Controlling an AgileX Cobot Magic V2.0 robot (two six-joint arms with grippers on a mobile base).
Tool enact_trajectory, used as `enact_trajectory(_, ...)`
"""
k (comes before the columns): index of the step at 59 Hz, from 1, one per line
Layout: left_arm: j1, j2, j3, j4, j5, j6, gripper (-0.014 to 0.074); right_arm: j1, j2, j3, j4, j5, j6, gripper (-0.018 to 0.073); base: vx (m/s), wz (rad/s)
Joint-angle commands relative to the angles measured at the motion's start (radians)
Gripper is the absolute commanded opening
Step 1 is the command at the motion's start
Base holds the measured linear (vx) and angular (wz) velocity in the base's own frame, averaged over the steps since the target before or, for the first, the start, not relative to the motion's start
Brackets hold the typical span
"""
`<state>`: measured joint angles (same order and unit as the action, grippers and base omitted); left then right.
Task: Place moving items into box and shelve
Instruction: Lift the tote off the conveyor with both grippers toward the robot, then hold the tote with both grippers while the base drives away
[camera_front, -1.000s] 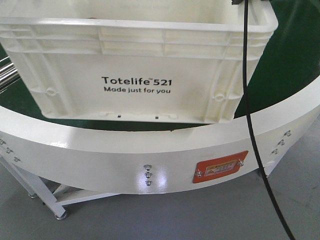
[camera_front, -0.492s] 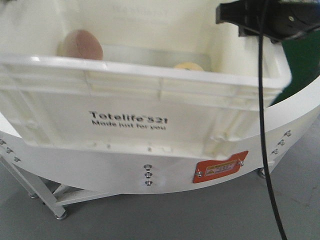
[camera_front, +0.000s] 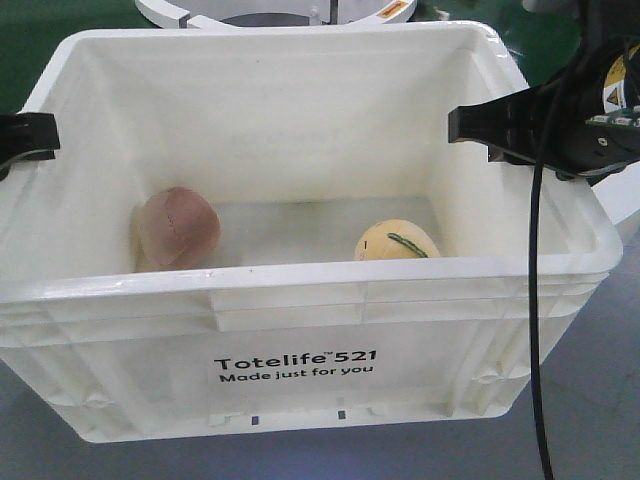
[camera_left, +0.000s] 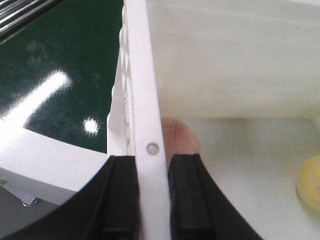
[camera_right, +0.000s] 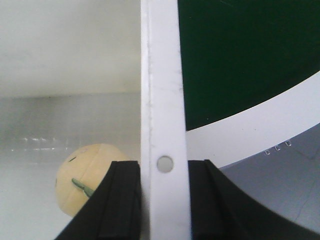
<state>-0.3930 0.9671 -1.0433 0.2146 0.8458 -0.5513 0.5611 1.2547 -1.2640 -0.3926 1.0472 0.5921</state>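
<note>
A white plastic box (camera_front: 300, 300) marked "Totelife 521" fills the front view, held up in the air. Inside lie a brown-pink round item (camera_front: 178, 228) at the left and a pale yellow round item with a green stem (camera_front: 397, 240) at the right. My left gripper (camera_left: 152, 200) is shut on the box's left rim (camera_left: 145, 100); the brown item (camera_left: 180, 140) shows beside it. My right gripper (camera_right: 164, 200) is shut on the box's right rim (camera_right: 162, 75); the yellow item (camera_right: 82, 177) lies beside it. In the front view the grippers sit at the left rim (camera_front: 25, 135) and the right rim (camera_front: 500, 125).
A round white-rimmed conveyor table with a green top lies behind and below the box (camera_front: 290, 12), also in the left wrist view (camera_left: 50, 85) and the right wrist view (camera_right: 250, 65). Grey floor (camera_right: 285, 185) lies below. A black cable (camera_front: 535, 300) hangs at the right.
The box has been lowered a little and brought toward the camera and over the floor. Its inside and the two items now show from above.
</note>
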Motion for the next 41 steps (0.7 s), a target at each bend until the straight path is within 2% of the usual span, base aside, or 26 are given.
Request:
enact_trajectory(1,-0.003,-0.036,-0.034,0.07,-0.158,0.006,0.0074,-0.009,-0.043,-0.039,-0.142,-0.104,0.005,0.0084,0.0,0.0)
enact_trajectory(19,-0.003,-0.033,-0.035,0.082,-0.135,0.018,0.0074,-0.009,-0.043,-0.039,-0.145,-0.099,0.004,0.0084,0.0,0.0)
enact_trajectory(26,-0.003,-0.009,-0.036,0.113,-0.098,0.017,0.0074,-0.009,-0.043,-0.039,-0.144,-0.099,0.004,0.0084,0.0,0.0)
enact_trajectory(41,-0.003,0.045,-0.056,0.114,-0.1,0.024,0.0074,-0.009,-0.043,-0.039,-0.143,-0.099,0.004,0.0084,0.0,0.0)
